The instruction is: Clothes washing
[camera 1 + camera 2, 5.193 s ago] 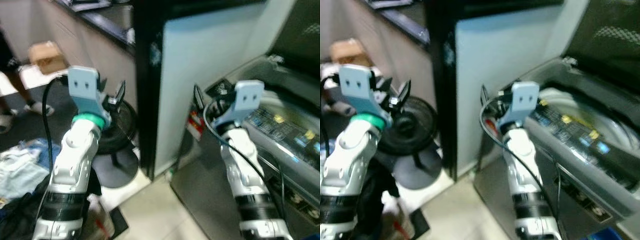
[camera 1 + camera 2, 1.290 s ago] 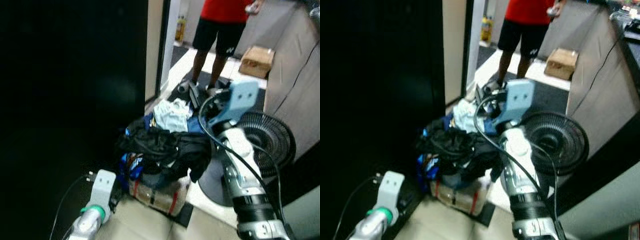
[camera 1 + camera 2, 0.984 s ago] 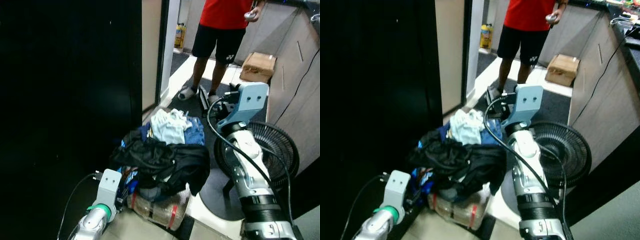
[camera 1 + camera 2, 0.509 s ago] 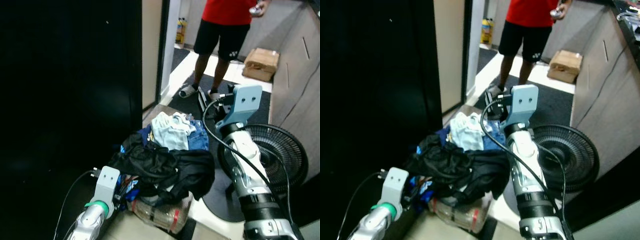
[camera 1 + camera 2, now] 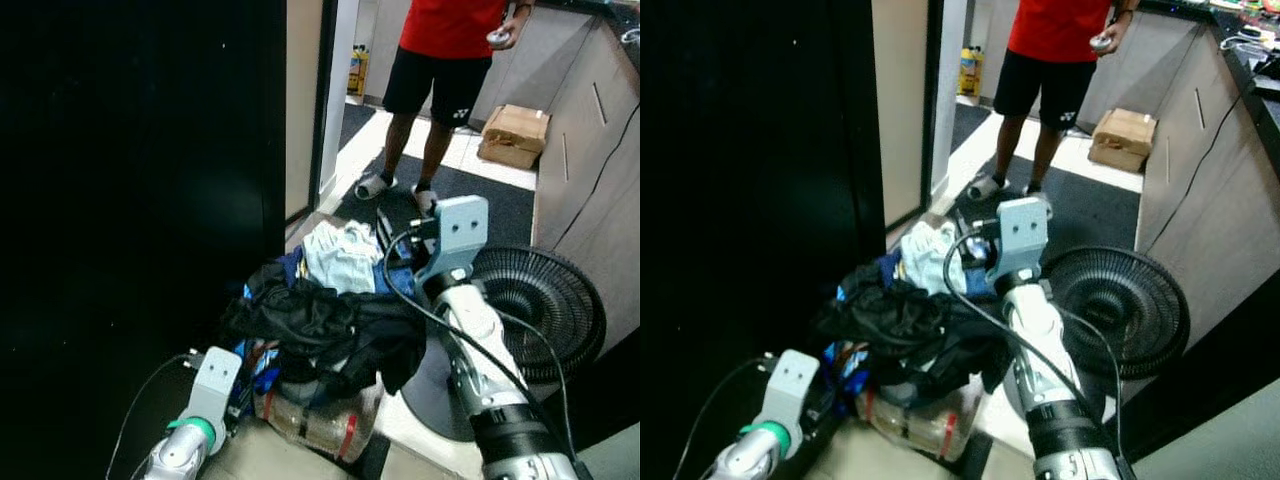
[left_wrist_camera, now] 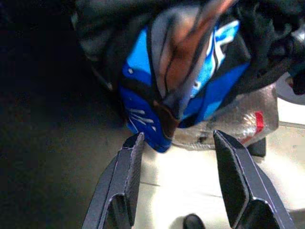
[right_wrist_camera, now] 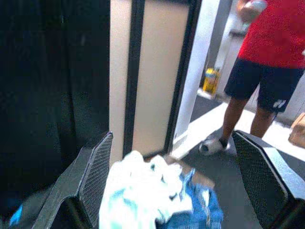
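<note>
Stage: early, nothing picked | clothes pile on floor at my 12 o'clock | right gripper spread wide, empty | left gripper open, empty, low beside pile

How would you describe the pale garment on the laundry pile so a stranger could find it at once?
Beside the tall black panel, a laundry pile sits on the floor. On its far top lies a crumpled white-and-pale-blue garment, far lighter than the black clothes in front.

left arm: silver, green ring at wrist, grey camera bracket, black cable
right arm: silver, black band, looping black cable
fingers: long, black
</note>
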